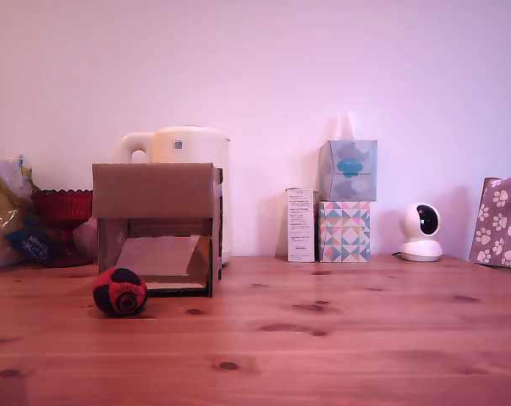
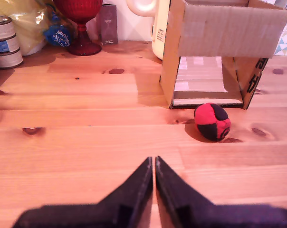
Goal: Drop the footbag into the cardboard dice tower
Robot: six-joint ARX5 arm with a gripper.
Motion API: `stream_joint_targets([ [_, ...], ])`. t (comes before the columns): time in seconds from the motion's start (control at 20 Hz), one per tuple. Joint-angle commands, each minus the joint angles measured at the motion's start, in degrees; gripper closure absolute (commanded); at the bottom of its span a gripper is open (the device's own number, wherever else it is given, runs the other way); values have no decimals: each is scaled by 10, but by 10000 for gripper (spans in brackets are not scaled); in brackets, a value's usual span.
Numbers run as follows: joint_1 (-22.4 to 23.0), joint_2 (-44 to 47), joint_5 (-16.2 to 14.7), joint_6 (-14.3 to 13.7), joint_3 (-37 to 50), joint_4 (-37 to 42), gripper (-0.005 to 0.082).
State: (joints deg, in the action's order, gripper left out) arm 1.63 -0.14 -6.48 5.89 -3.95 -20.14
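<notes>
The footbag (image 1: 120, 292) (image 2: 212, 121) lies on the wooden table (image 1: 323, 338) (image 2: 86, 142), just in front of the cardboard dice tower (image 1: 156, 224) (image 2: 219, 47), near its front corner on the exterior view's left. The tower's slanted ramp shows through its front opening. The gripper (image 2: 154, 164) hangs low over bare planks nearer the camera, well apart from the ball, its black fingers pressed together on nothing. Behind the tower stands a white kettle (image 1: 188, 148); a red glass goblet (image 1: 63, 222) (image 2: 81, 21) is to the exterior view's left, stacked tissue boxes (image 1: 346, 203) and a small white camera (image 1: 421, 233) to its right, all along a plain pale wall (image 1: 323, 68).
</notes>
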Motion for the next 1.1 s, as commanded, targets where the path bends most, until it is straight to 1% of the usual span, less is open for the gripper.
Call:
stream_joint_targets([
  [0.0,-1,-6,-8,2,14,4,793],
  [0.3,-1,-6,-8,2,14,5,793],
  [0.35,-1,-6,-13,3,14,14,793],
  [0.4,-1,-6,-22,4,13,27,793],
  [0.45,-1,-6,-29,12,11,43,793],
  [0.5,-1,-6,-37,26,7,59,793],
  [0.55,-1,-6,-51,43,0,71,793],
  [0.7,-1,-6,-93,81,-32,88,793],
  [0.8,-1,4,-114,92,-58,90,793],
  [0.95,3,61,-153,88,-97,96,793],
  [1.0,7,93,-160,82,-109,99,793],
  [1.05,12,127,-166,69,-120,105,793],
])
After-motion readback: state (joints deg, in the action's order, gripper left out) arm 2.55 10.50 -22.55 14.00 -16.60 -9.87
